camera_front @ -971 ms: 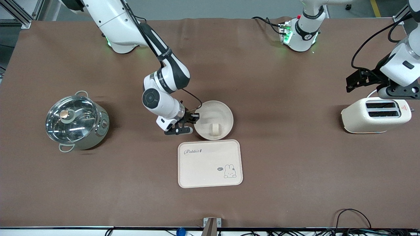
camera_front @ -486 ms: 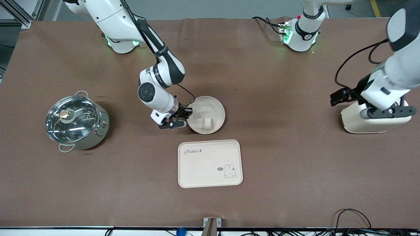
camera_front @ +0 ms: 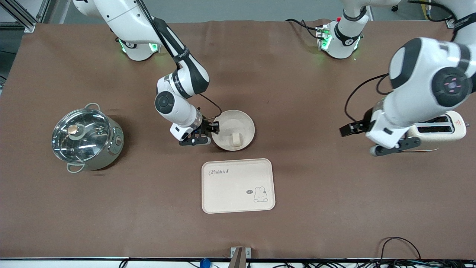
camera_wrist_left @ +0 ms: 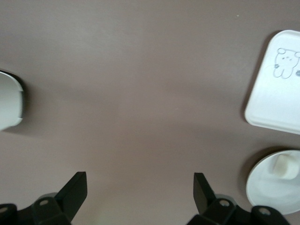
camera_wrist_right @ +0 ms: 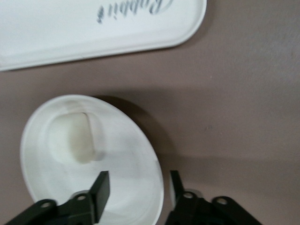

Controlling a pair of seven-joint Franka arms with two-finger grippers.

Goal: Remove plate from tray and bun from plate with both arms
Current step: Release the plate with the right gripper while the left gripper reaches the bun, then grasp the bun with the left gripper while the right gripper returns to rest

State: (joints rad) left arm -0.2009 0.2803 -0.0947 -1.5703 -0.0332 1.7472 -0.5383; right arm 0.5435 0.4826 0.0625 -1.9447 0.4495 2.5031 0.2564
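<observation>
— Start big: what's on the brown-covered table [camera_front: 334, 208]?

— The cream rounded-rectangle tray with the rabbit drawing [camera_front: 238, 193] lies bare near the front camera. The round cream-white plate [camera_front: 243, 124] sits flat on the table just farther from the camera than the tray, apart from it. So I judge the first removal done.

— And my right arm?

— Its end effector [camera_wrist_right: 137, 180] is low at the plate's rim, on the side toward the right arm's end of the table. The fingers straddle the rim with daylight on either side, parted and pinching nothing. I read that as letting go where the plate was meant to land.

— The left?

— Its end effector [camera_wrist_left: 140, 180] hangs over bare table between the white toaster [camera_front: 435, 128] and the plate, spread wide and empty. It's likely heading for the bun.

— Where's the bun?

— The small pale oblong bun [camera_front: 235, 139] rests in the plate, toward its tray-side edge. It's untouched, so that step remains.
</observation>
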